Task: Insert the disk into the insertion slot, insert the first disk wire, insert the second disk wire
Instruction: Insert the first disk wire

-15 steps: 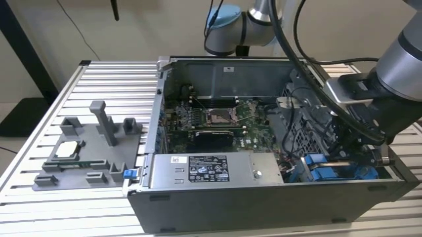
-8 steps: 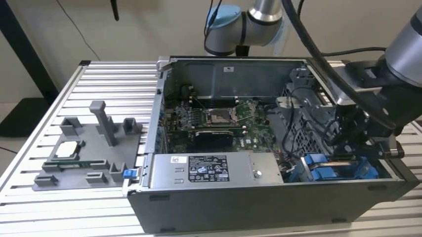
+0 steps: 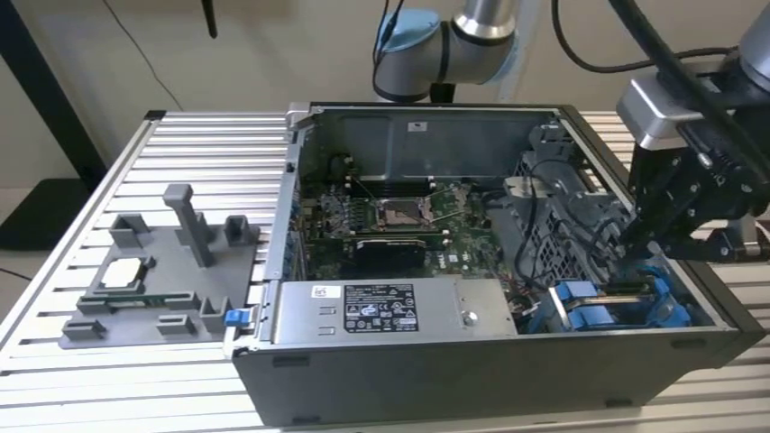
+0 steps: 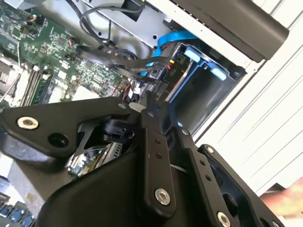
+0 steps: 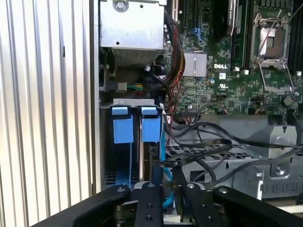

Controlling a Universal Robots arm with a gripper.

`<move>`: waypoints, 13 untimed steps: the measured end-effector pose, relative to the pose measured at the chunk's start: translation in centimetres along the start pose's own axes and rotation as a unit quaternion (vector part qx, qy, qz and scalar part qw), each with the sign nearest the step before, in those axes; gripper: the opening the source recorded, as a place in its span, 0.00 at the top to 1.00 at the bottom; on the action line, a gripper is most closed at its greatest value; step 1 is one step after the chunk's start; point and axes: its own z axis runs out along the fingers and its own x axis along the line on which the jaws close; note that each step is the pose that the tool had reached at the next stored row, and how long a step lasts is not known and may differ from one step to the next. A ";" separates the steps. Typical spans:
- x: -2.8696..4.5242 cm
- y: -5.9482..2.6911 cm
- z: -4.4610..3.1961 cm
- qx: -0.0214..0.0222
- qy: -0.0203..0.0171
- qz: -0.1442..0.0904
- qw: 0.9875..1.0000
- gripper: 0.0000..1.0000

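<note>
The insertion slot (image 5: 135,101) is a grey bay with bright blue tabs in the open computer case; it also shows in the exterior view (image 3: 616,311) and the second wrist view (image 4: 208,87). A thin edge of the disk (image 5: 141,156) stands upright in it between the blue carrier parts. My gripper (image 5: 166,188) hangs just over the bay's open end, its fingers open near a black disk wire (image 5: 178,182) that loops back toward the motherboard. In the second wrist view the gripper (image 4: 147,105) ends beside a black wire bundle (image 4: 128,61) running to the disk's end. In the exterior view the gripper (image 3: 640,245) reaches down into the case's right side.
The grey power supply box (image 3: 385,311) with its white sticker sits at the case front, the motherboard (image 3: 385,216) behind it. Loose black cables (image 5: 203,142) cross a metal cage beside the bay. A grey fixture tray (image 3: 157,289) with upright posts stands on the slatted table at the exterior view's left.
</note>
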 end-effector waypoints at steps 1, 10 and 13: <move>-0.06 -0.02 -0.36 0.000 0.000 0.000 1.000 0.00; -0.15 -0.04 -0.91 0.000 -0.006 0.000 1.000 0.00; -0.14 -0.04 -0.90 0.000 -0.009 0.000 1.000 0.00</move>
